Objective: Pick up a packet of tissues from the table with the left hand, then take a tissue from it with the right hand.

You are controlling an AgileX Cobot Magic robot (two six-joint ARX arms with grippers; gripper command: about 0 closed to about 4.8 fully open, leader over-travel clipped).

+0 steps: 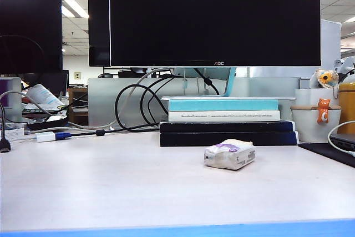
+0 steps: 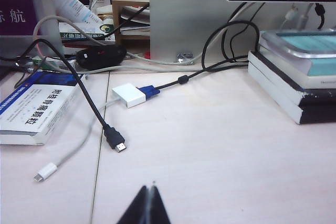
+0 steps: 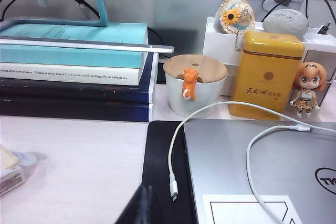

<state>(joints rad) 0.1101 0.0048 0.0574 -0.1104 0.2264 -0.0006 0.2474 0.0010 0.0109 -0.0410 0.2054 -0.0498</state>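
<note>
Exterior view shows me the packet (image 1: 229, 154) lying flat on the counter (image 1: 111, 187), right of centre, before the stacked books (image 1: 227, 123), long axis running side to side. Neither arm appears there. My left end effector (image 2: 151, 203) is clenched, empty, well above bare counter; the packet lies off to its right, out of its view. My right end effector (image 3: 143, 204) is also clenched, with the packet (image 3: 10, 174) nearer it.

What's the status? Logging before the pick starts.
Left pincer and right pincer shut, empty, off the packet of tissues. Packet alone on table. Nothing blocking.
</note>
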